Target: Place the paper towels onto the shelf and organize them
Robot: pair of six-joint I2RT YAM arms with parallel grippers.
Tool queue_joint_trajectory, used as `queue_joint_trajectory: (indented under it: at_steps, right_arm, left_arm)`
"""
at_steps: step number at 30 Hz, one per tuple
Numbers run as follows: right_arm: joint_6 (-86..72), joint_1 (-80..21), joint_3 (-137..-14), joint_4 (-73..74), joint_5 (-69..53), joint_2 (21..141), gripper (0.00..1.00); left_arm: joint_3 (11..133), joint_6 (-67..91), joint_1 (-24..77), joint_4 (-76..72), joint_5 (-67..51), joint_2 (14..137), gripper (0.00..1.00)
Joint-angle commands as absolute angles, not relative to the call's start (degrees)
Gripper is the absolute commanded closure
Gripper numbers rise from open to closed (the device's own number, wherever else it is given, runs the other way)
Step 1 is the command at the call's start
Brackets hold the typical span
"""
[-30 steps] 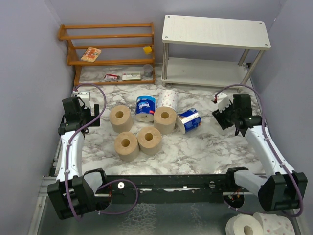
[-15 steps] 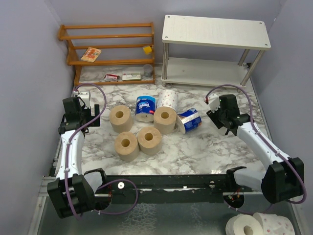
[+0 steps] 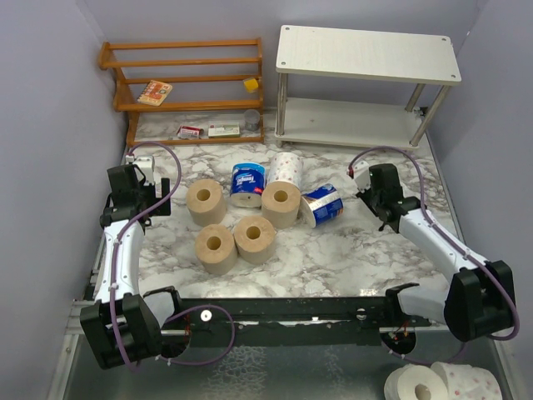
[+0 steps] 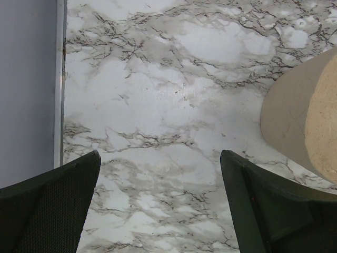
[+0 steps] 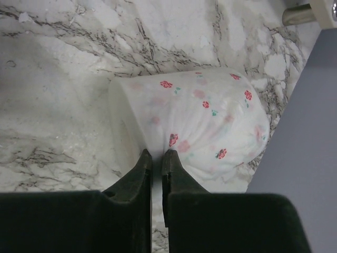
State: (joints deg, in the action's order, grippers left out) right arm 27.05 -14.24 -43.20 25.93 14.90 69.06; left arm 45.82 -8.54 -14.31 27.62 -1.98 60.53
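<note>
**Off to the Side: Rack, Clutter, Marble**

Far left, against the back wall: a wooden rack (image 3: 183, 83), orange-brown, slatted, several tiers. On one of the middle tiers, a flat packet (image 3: 155, 92) lying askew near the left end. At the right end, a small yellow block (image 3: 251, 84). Down at the bottom, a small red-and-white box (image 3: 190, 132) beside a paler box (image 3: 223, 130), then possibly a clear cup (image 3: 251, 119), too small to tell. Underneath everything, a white-and-grey marbled tabletop (image 3: 350, 250). All around, plain lilac walls (image 3: 50, 100).

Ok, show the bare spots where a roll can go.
Both white boards of the metal-legged shelf are bare. Marble tabletop lies open between the tan-brown paper rolls and the arm bases. Crowded: the table's centre; by the purple wall, the right fingers pinch a white flower-printed roll.
</note>
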Motion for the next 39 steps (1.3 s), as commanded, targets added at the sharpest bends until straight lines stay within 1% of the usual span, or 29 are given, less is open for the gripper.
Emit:
queue_joint_trajectory:
  at_steps: [1,4,7,9,14,18,21,23,24,29,32,34,36,39]
  right_arm:
    - [26.2,-14.1,-38.7,24.4,17.8,71.7,0.99]
    - [25.2,-14.1,-39.6,25.0,19.0,71.8,0.99]
    - [23.7,-14.1,-43.8,28.3,16.5,70.0,0.99]
    - [22.1,-14.1,-47.7,30.9,12.7,68.1,0.99]
    - [18.3,-14.1,-56.9,37.3,-1.9,66.0,0.99]
    - [13.5,-14.1,-61.2,43.5,-6.3,71.3,0.99]
    - [8.3,-14.1,-63.7,45.9,-4.2,75.7,0.99]
    - [0.8,-13.8,-64.0,43.3,0.0,75.9,0.99]
    - [-1.8,-13.2,-63.6,42.0,-1.2,75.6,0.99]
    - [-8.5,-6.7,-60.4,36.4,-20.8,73.9,0.99]
    - [-12.4,-3.1,-58.1,30.2,-25.0,71.1,0.99]
    - [-17.1,-2.0,-56.5,25.8,-22.9,68.7,0.99]
    - [-17.4,-1.8,-54.3,19.3,-21.7,65.6,0.99]
    - [-22.4,-1.6,-50.3,12.3,-14.5,60.4,0.99]
  left_arm:
    - [45.6,-8.8,-14.7,27.2,-0.8,60.4,0.01]
    - [45.5,-8.9,-14.7,27.2,-0.9,60.4,0.01]
    - [45.6,-8.9,-14.7,27.2,-0.8,60.6,0.01]
    - [45.6,-8.9,-14.7,27.2,-0.8,60.8,0.01]
    - [45.7,-8.8,-14.7,27.3,-0.8,61.0,0.01]
    - [45.7,-8.8,-14.7,27.4,-0.8,61.0,0.01]
    - [45.8,-8.7,-14.7,27.4,-0.8,61.4,0.01]
    - [45.9,-8.7,-14.7,27.5,-0.9,61.5,0.01]
    - [45.9,-8.7,-14.7,27.5,-0.9,61.5,0.01]
    - [45.9,-8.7,-14.7,27.5,-0.8,61.5,0.01]
    - [45.9,-8.6,-14.7,27.5,-0.6,61.7,0.01]
    - [45.9,-8.6,-14.7,27.5,-0.3,61.9,0.01]
    - [46.0,-8.3,-14.7,27.5,0.2,62.0,0.01]
    - [46.1,-8.3,-14.7,27.5,0.3,62.5,0.01]
